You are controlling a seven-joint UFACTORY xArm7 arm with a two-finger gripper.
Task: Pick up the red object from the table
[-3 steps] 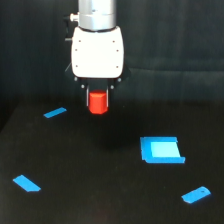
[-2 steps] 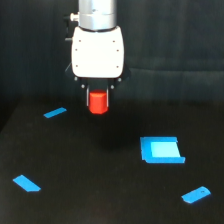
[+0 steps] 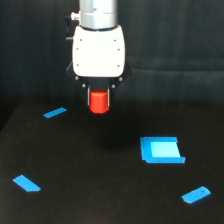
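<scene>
The red object (image 3: 99,102), a small red-orange block, hangs between the fingers of my gripper (image 3: 99,100), which is shut on it beneath the white arm head. The block is lifted clear above the black table (image 3: 90,190), in the upper middle of the exterior view. Its top part shows below the gripper body.
Flat blue pieces lie on the table: a slim strip (image 3: 55,113) at the exterior view's left, another (image 3: 27,183) at the lower left, a square tray-like piece (image 3: 161,150) at the right, and a small strip (image 3: 196,194) at the lower right.
The gripper has risen a little with the red object in it. The blue pieces have not moved.
</scene>
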